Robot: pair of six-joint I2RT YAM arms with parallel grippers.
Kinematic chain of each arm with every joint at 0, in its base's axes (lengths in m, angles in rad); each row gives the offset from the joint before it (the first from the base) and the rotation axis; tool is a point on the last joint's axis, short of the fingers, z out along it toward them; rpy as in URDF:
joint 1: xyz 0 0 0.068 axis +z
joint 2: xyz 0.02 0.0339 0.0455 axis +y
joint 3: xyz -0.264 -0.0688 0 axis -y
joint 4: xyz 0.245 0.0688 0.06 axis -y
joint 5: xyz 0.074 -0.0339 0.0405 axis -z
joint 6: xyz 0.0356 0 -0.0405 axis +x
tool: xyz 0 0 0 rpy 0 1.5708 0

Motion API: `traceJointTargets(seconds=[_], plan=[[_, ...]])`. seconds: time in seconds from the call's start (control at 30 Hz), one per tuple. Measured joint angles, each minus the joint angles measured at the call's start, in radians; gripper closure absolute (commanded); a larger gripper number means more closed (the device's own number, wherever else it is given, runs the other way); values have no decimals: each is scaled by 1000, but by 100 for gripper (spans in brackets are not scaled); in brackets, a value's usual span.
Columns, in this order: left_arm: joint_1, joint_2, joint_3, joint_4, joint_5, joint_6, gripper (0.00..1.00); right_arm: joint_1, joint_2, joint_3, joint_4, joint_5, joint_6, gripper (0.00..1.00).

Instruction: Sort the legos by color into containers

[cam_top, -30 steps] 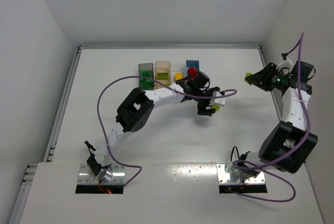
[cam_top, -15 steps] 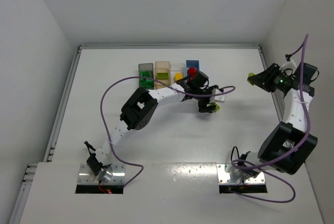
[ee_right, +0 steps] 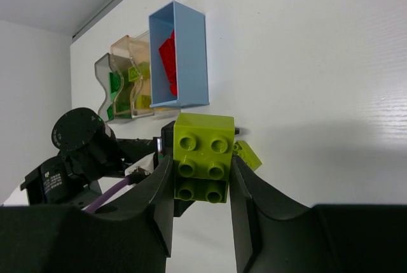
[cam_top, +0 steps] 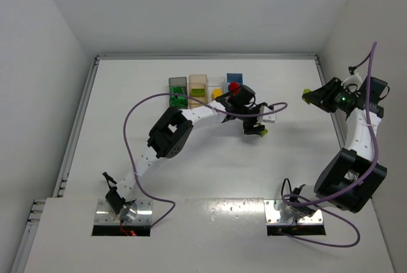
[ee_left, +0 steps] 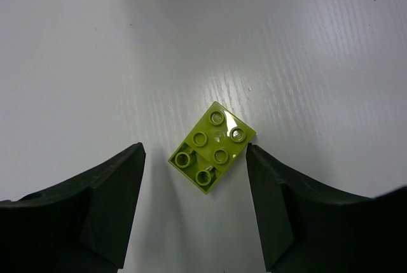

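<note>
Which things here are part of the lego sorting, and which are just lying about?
Part of the job:
loose lime lego between the left fingers
held lime lego in the right fingers
grey bin, tan bin, clear bin, blue bin
red lego in the blue bin

Just there:
purple cables
base plates

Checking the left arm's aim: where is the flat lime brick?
The flat lime brick lies on the table between the left gripper's open fingers, touching neither, in the left wrist view; from above, right of the bins.
</note>
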Motion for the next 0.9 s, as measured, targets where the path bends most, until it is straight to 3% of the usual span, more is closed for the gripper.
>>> traceJointTargets(seconds=[0.9], plan=[[-34,32,64,-103,-52,-4,33,-9,0,0,-7,-1,2,100]])
